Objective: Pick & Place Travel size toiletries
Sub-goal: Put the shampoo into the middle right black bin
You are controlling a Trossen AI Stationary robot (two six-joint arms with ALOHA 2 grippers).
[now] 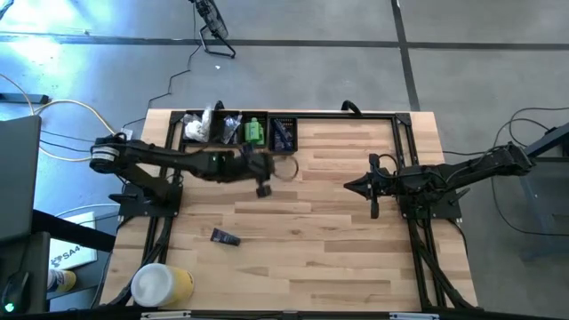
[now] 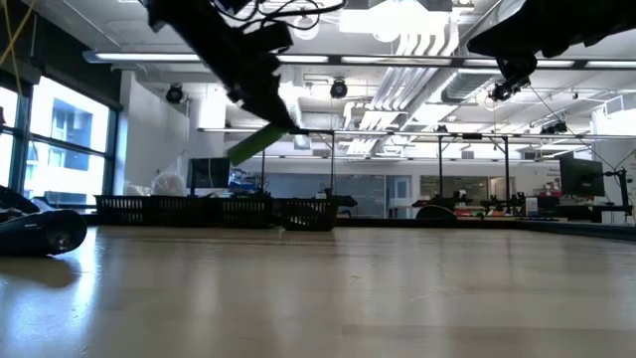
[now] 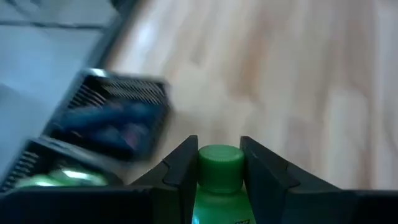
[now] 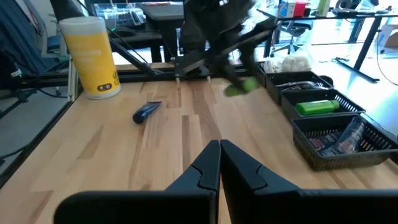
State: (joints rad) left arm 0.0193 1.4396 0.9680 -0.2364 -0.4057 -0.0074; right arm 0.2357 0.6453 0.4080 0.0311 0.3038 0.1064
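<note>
A pale wooden tabletop (image 1: 338,249) is seen from above, with a dark robot arm reaching in from each side.

Nearest, at the front left corner of the tabletop, a large white-and-yellow cylinder (image 1: 162,285) stands upright. A little farther in, a small dark sachet (image 1: 225,236) lies flat on the wood by itself, well apart from everything else.

Past the sachet, around the middle of the tabletop's left half, the left gripper (image 3: 217,163) hangs in the air. Its jaws are closed narrowly on a small green bottle (image 3: 217,180), pressing on either side of the bottle's green cap. In the low view the bottle (image 2: 255,144) shows tilted and well clear of the tabletop, and in the right wrist view it (image 4: 241,88) hangs near the baskets.

On the right half of the tabletop, about as far back, the right gripper (image 4: 219,163) waits above bare wood, pointing toward the centre, its jaws fully closed and holding nothing.

Farthest back, along the rear edge on the left half, a row of black mesh baskets (image 1: 269,120) stands side by side. One compartment holds white plastic-wrapped packets (image 1: 203,127), the next holds clear plastic-wrapped items, the one after it holds another green bottle (image 1: 254,132) lying flat, and the end compartment holds dark purple-black sachets (image 1: 283,135).

Beyond the tabletop, the low view looks into a large room with desks and ceiling lights.
</note>
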